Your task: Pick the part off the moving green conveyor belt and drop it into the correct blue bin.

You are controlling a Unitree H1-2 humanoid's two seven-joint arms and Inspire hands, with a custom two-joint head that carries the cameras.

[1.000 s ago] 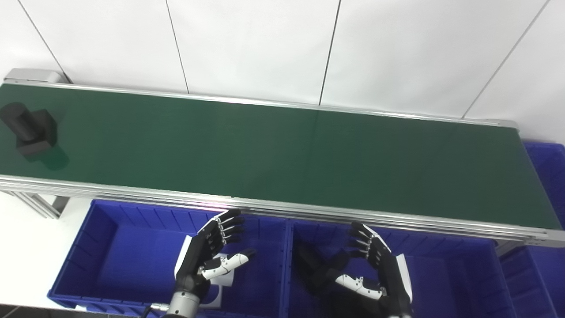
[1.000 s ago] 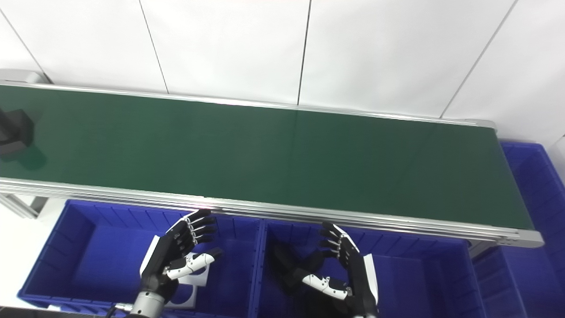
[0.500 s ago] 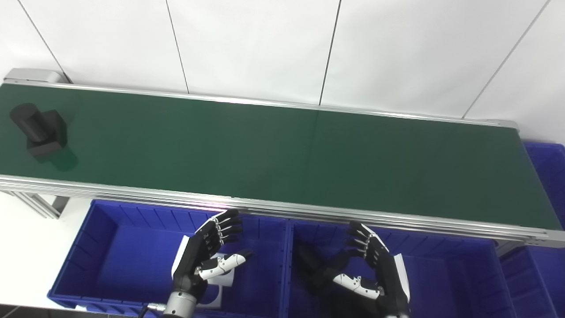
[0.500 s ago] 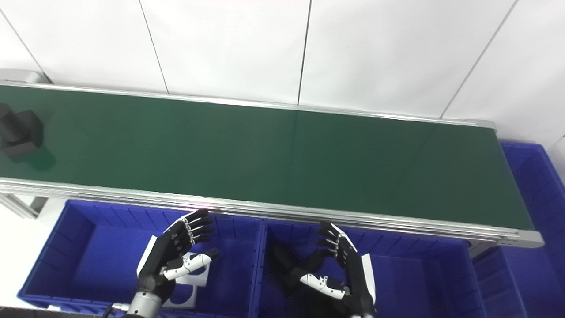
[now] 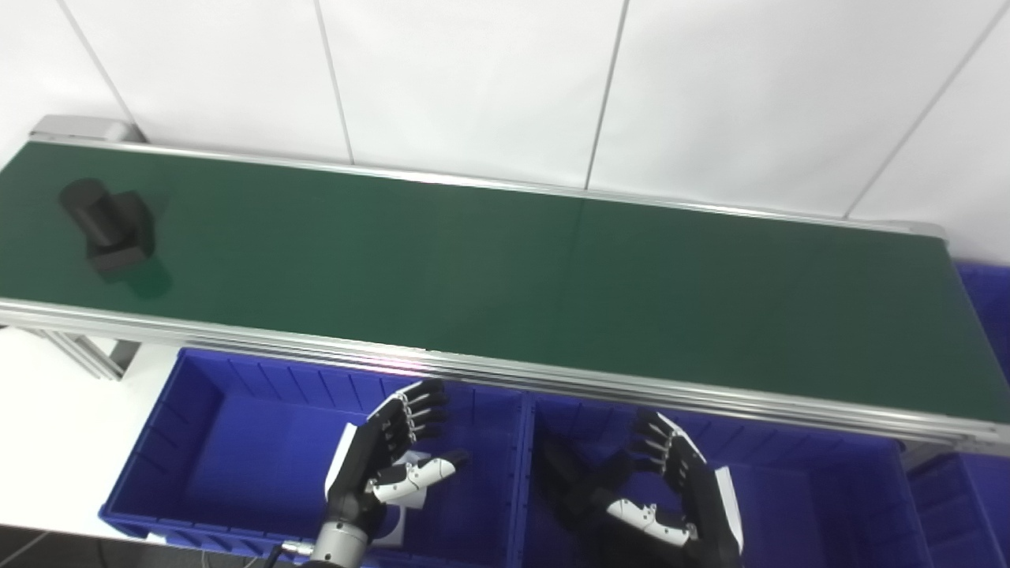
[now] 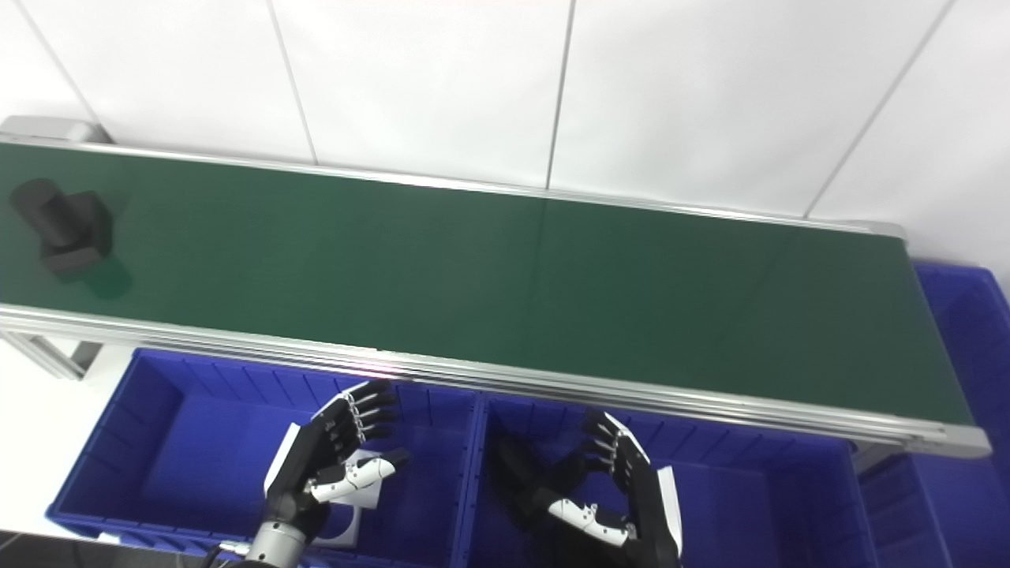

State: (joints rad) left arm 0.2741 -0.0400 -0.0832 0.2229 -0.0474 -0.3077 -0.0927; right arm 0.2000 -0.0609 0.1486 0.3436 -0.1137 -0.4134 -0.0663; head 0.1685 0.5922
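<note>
A black part point(image 5: 110, 229), a cylinder standing on a square block, rides at the far left of the green conveyor belt point(image 5: 505, 276). My left hand point(image 5: 387, 457) hovers open over the left blue bin point(image 5: 197, 450), palm facing right. My right hand point(image 5: 682, 497) hovers open over the middle blue bin point(image 5: 813, 505), palm facing left. Both hands are empty and sit below the belt's near rail, far from the part. Dark parts point(image 5: 568, 493) lie in the middle bin beside my right hand.
White parts lie in the left bin under my left hand. A third blue bin point(image 6: 963, 315) stands past the belt's right end. White wall panels rise behind the belt. The belt's metal leg point(image 5: 87, 359) shows at the left.
The part has ridden to the right along the belt. The camera has shifted, so the whole scene sits a little right and lower. Both hands stay open in about the same place.
</note>
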